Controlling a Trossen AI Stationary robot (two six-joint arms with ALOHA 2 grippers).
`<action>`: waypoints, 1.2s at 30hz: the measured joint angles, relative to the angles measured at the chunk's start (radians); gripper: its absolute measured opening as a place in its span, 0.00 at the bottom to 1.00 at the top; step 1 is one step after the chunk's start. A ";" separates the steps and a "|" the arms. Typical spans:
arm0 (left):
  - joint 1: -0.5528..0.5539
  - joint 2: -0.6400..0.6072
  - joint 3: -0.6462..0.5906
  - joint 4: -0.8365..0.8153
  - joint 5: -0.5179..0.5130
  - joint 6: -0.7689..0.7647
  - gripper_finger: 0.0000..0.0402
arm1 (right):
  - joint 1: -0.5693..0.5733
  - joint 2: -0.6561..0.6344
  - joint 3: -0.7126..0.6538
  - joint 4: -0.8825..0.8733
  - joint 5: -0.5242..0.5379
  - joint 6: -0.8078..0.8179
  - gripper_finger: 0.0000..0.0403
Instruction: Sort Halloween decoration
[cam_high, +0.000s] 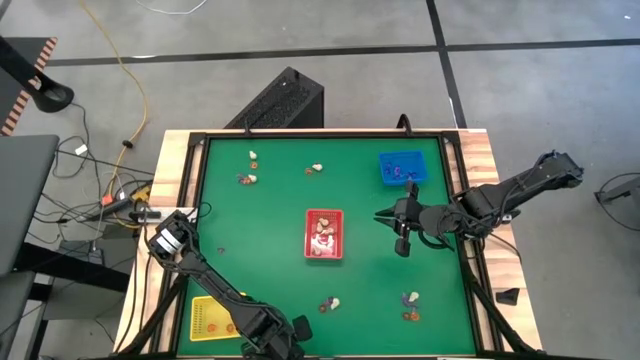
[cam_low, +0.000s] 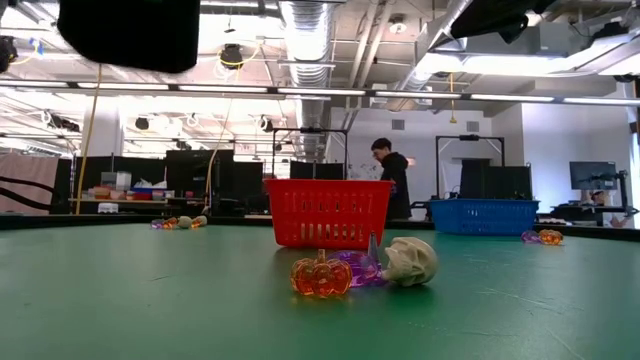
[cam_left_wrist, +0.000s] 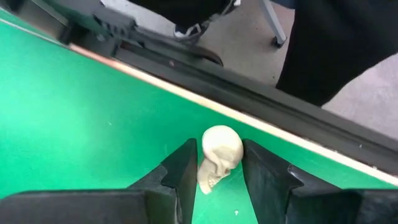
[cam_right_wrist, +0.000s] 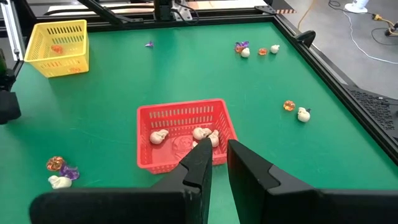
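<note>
We have our left gripper (cam_left_wrist: 214, 180) at the near edge of the green table (cam_left_wrist: 74, 124), fingers closing around a cream skull (cam_left_wrist: 219, 155) that sits between them on the mat. Our right gripper (cam_right_wrist: 214, 163) waits near the red tray (cam_right_wrist: 180, 134) of skulls, jaws nearly closed and empty. The pick is under way; next, we judge, comes firming the grip, lifting, and carrying it to that tray.

Red tray (cam_high: 323, 234) blocks centre; open green mat (cam_high: 250, 230) around it.
</note>
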 joint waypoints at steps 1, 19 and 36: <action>0.000 -0.001 0.000 0.007 0.001 -0.007 0.27 | 0.000 0.000 0.000 0.000 0.000 0.000 0.20; 0.015 -0.018 0.000 0.015 0.031 -0.045 0.27 | 0.016 0.000 0.000 -0.008 -0.024 0.016 0.20; 0.025 -0.012 -0.073 0.120 0.073 -0.070 0.27 | 0.015 0.000 0.000 -0.007 -0.024 0.018 0.20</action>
